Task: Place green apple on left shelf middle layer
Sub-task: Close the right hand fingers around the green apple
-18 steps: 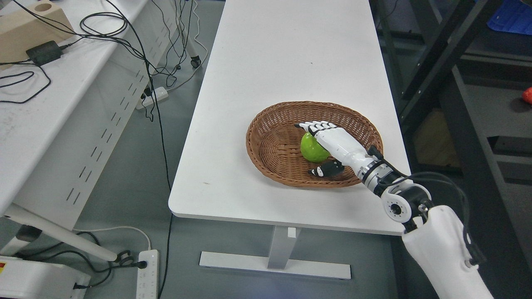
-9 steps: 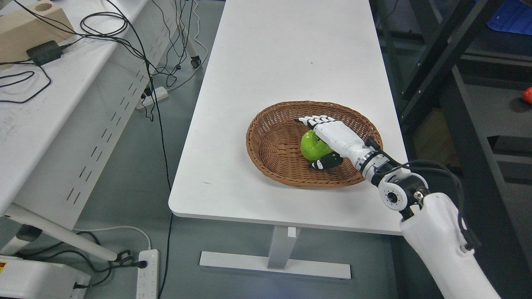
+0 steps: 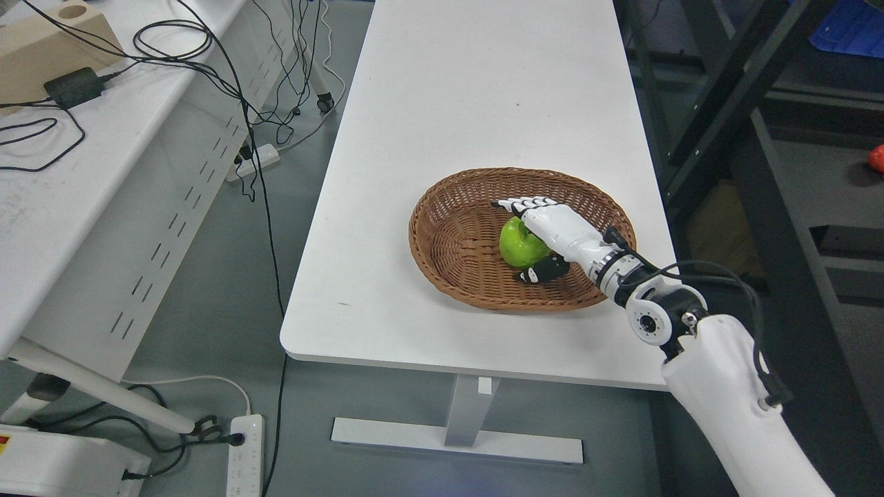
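Note:
A green apple (image 3: 515,248) lies in a brown wicker basket (image 3: 442,201) on the near part of a long white table (image 3: 469,90). My right hand (image 3: 514,241) reaches into the basket from the lower right. It cups the apple from the right: the straight fingers (image 3: 526,204) lie over the apple's far side and the black-tipped thumb (image 3: 540,273) sits at its near side. The fingers are not closed round the apple, and it rests in the basket. My left arm is out of view.
A dark metal shelf frame (image 3: 718,103) stands right of the table, with a red object (image 3: 877,157) at the far right edge. A white desk (image 3: 83,179) with black cables is on the left. A power strip (image 3: 245,449) lies on the floor.
My right hand has moved a little further into the basket and up against the apple. The thumb has come in closer to the apple's near side. The apple has not moved.

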Available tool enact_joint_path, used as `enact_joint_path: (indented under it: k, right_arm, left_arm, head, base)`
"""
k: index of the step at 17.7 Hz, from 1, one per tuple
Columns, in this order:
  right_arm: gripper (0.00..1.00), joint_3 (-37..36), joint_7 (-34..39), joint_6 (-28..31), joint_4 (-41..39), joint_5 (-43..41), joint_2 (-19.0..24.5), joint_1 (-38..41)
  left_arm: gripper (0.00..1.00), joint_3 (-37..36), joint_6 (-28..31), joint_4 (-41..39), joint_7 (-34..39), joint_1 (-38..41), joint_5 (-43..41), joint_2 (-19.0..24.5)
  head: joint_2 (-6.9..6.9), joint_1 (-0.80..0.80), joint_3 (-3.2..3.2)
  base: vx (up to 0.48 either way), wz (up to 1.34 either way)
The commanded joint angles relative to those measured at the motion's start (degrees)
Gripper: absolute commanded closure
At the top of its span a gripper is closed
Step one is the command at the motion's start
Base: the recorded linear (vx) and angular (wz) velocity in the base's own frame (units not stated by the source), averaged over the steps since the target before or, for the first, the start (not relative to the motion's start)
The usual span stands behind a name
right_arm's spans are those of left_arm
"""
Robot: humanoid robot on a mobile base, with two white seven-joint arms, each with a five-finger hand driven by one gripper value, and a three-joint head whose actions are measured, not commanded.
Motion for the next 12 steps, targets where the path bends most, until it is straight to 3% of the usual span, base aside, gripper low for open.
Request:
enact_joint_path:
  k: [1,4,7,8,12]
  right_arm:
    - [0.43,0.6,-0.5,-0.2,2.6,1.1,0.2,-0.4]
    - [0.81,-0.8,-0.5,0.1,2.4,1.1,0.5,-0.9]
    - [0.87,-2.8,-0.3,-0.1,2.4,0.9,0.1,-1.4]
    - [1.00,-3.4,-0.1,-0.1,2.4,0.7,0.0,-1.3]
    - [1.00,-6.3,5.2,0.6,2.0,0.2,-0.1,-0.7]
  left_arm:
    - [0.00,0.0,0.0,0.0,0.0,0.0,0.0,1.0]
    - [0.00,0.0,0.0,0.0,0.0,0.0,0.0,1.0]
    - [0.00,0.0,0.0,0.0,0.0,0.0,0.0,1.0]
    - [0.00,0.0,0.0,0.0,0.0,0.0,0.0,1.0]
    - [0.00,0.0,0.0,0.0,0.0,0.0,0.0,1.0]
  head:
    - [0.00,0.00,0.00]
    - [0.00,0.00,0.00]
    - [0.00,0.00,0.00]
    - [0.00,0.00,0.00]
    - [0.00,0.00,0.00]
  base:
    - [0.000,0.00]
    - [0.000,0.00]
    - [0.000,0.00]
    - [0.000,0.00]
    - [0.000,0.00]
